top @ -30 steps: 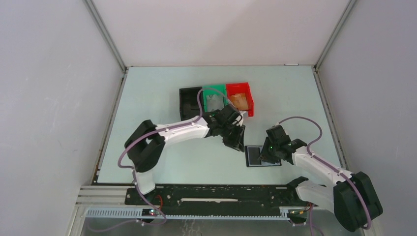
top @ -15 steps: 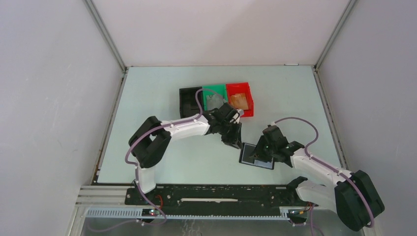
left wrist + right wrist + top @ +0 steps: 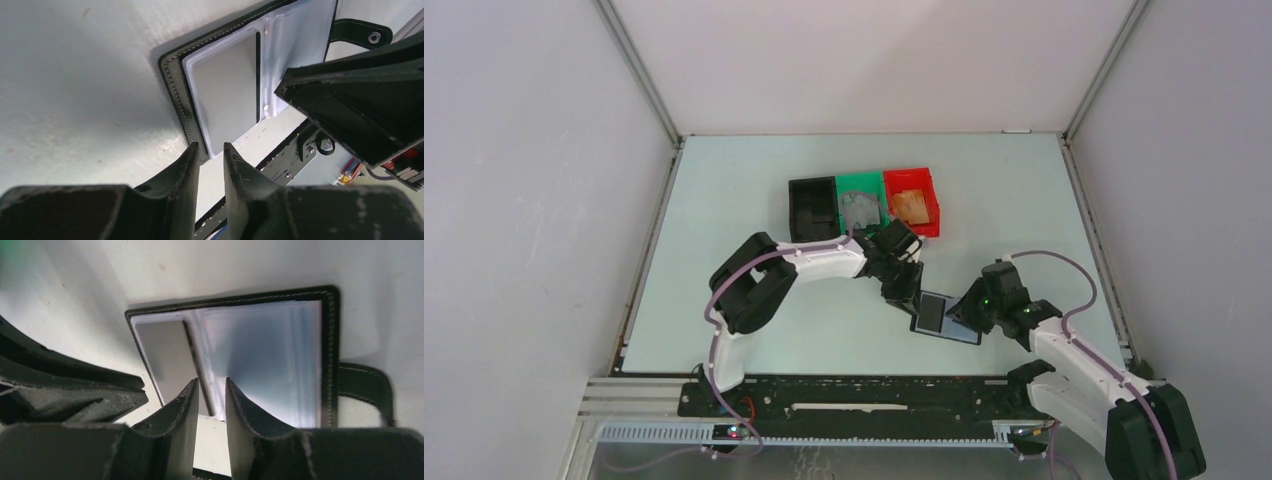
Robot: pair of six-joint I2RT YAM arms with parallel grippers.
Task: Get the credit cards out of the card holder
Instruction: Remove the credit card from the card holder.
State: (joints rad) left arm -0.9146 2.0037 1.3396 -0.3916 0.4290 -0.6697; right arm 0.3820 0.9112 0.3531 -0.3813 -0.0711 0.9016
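Observation:
The black card holder [image 3: 944,318] lies open on the table, clear sleeves up. One grey credit card [image 3: 227,95] sits in its left sleeve and also shows in the right wrist view [image 3: 167,357]. The strap tab [image 3: 362,385] sticks out at the holder's edge. My left gripper [image 3: 905,292] hovers at the holder's left corner [image 3: 211,150], jaws a narrow gap apart with nothing between them. My right gripper [image 3: 971,312] is over the holder's middle, jaws also a narrow gap apart. Grey cards [image 3: 859,208] lie in the green bin, orange cards [image 3: 911,207] in the red one.
A black bin [image 3: 811,208], green bin [image 3: 858,186] and red bin [image 3: 933,200] stand in a row behind the grippers. The other arm's finger [image 3: 360,110] crowds the left wrist view. The metal rail [image 3: 864,395] runs along the near edge.
The card holder slid left and turned slightly. My left gripper came down to its left corner. My right gripper stayed over the holder's middle.

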